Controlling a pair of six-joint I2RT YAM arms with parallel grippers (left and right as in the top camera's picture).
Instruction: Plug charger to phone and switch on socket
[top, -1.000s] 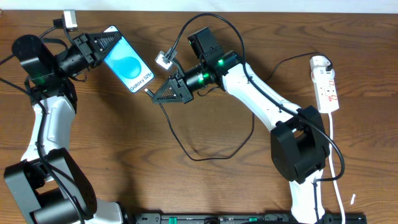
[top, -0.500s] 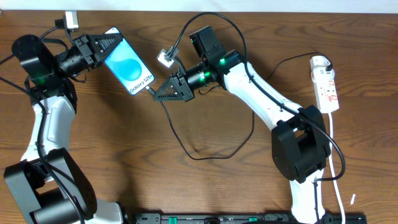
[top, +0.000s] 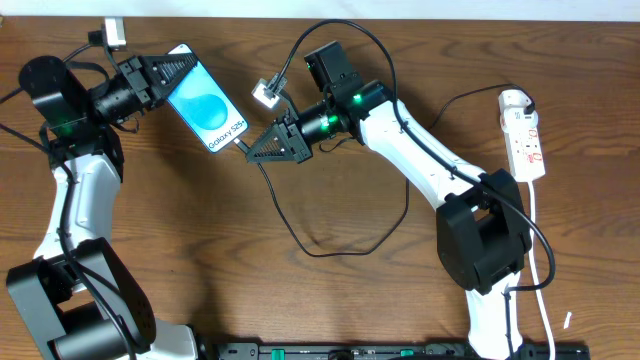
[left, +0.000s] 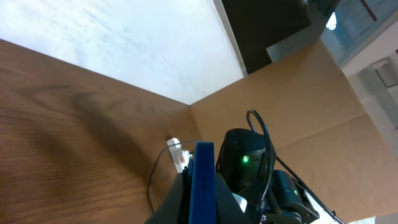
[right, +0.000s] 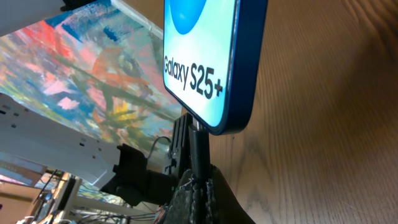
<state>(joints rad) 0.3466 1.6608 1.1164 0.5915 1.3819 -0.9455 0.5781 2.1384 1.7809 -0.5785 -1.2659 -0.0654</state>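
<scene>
Since the earlier overhead frame, the right tool (top: 258, 150) has barely moved, and the charger (right: 199, 149) plug tip meets the phone's lower end.

The left tool (top: 165, 72) is closed on the phone's upper end and holds it clear of the worktop (top: 200, 250), in the upper left of the overhead view. The right tool is clamped on the plug body, with the cable trailing away behind it and looping across the worktop.

Key relation: the phone's long axis runs from 10 o'clock to 4 o'clock, with the port end at 4 o'clock. The phone lies at 10 o'clock from the right tool, nearly in line with that axis. In the right wrist view the plug touches the bottom edge; full seating cannot be confirmed.

The socket (top: 527, 140) lies at 3 o'clock from the right tool, well apart, near the worktop's right edge. Its long axis runs 12 to 6 o'clock. The right arm is the nearer one for the switch.
</scene>
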